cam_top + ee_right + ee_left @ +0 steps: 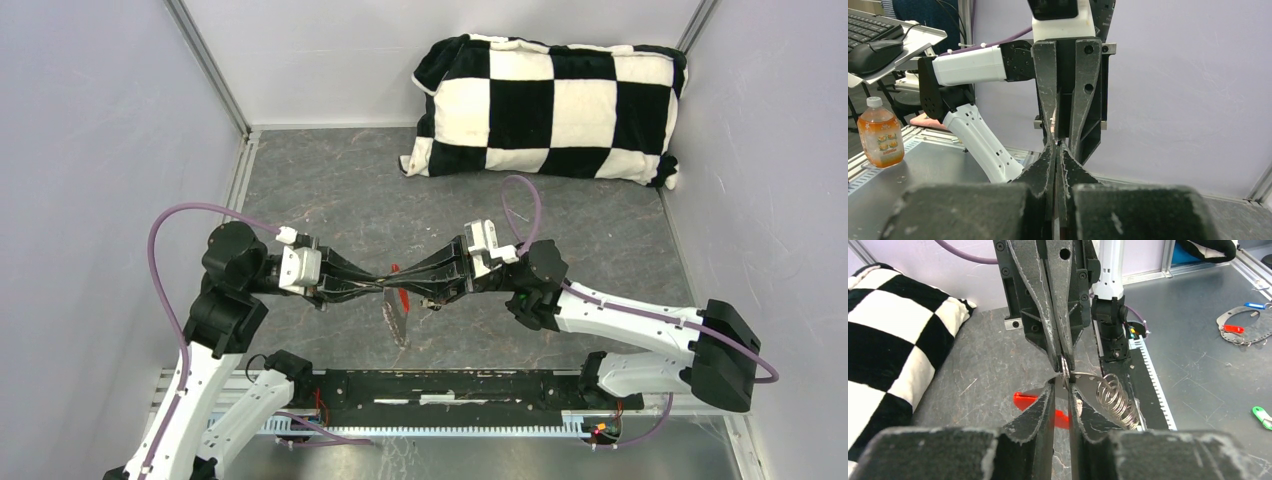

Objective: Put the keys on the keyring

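My two grippers meet tip to tip above the middle of the table. The right gripper [401,277] [1064,362] is shut on a thin silver ring [1065,369] of the keyring [396,320]. The keyring's coil of silver rings [1115,400] and red fob [1023,401] hang below the tips. A flat silver piece [1090,381] juts out beside the ring. The left gripper [385,282] [1063,384] flanks the same ring with a narrow gap between its fingers. In the right wrist view the right gripper [1056,143] is pressed shut, facing the left gripper's fingers [1046,100]. I cannot pick out the keys.
A black-and-white checked pillow [548,105] lies at the back right. A black rail [450,385] runs along the near edge between the arm bases. Off the table, tagged keys [1233,329] lie on a metal surface, and an orange bottle [880,135] stands far left.
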